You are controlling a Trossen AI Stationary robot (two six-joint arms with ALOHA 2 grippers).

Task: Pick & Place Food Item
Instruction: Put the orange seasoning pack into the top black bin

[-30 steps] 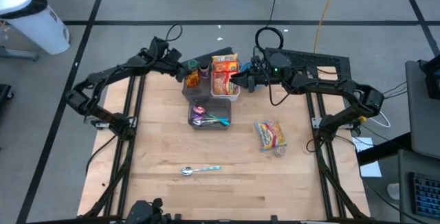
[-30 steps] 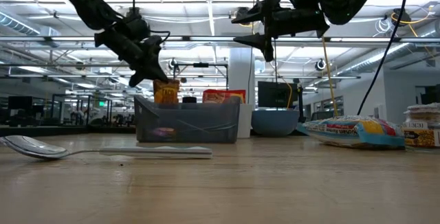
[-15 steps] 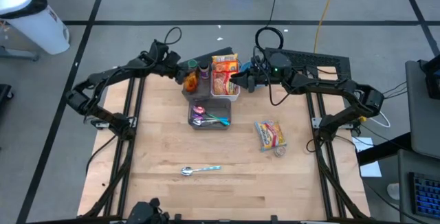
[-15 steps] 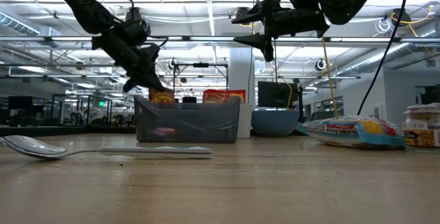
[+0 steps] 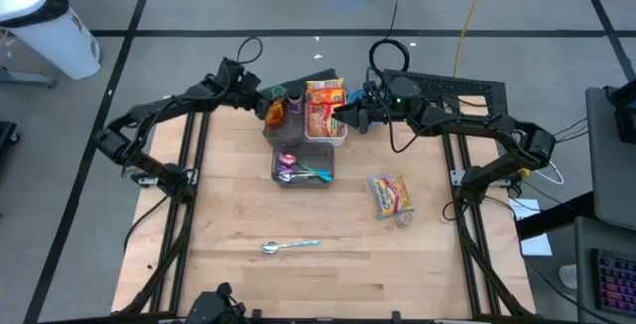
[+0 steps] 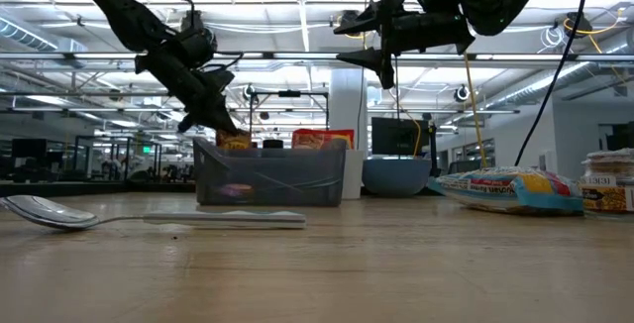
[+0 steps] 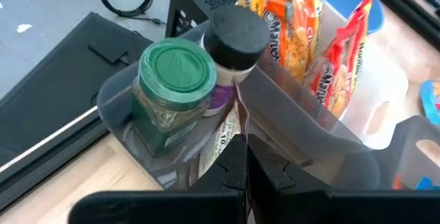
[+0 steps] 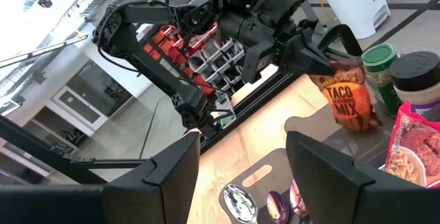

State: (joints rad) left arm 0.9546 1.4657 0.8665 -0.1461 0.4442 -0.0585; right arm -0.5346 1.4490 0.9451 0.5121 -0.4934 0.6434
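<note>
One thin taco mix packet (image 5: pixel 275 115) is what we see from above, pinched at its top edge by the left gripper (image 5: pixel 260 104) over the far-left bin (image 5: pixel 281 135), a light, limp, crinkly pouch best held by that flat seam. From the right wrist we see the packet dangling from pressed-together jaws, while the right gripper (image 5: pixel 343 119) waits spread beside the noodle bin (image 5: pixel 328 137).

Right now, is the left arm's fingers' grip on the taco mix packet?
Yes, the right wrist view shows the left gripper shut on the top of the taco mix packet, beside the green-lidded jar.
</note>
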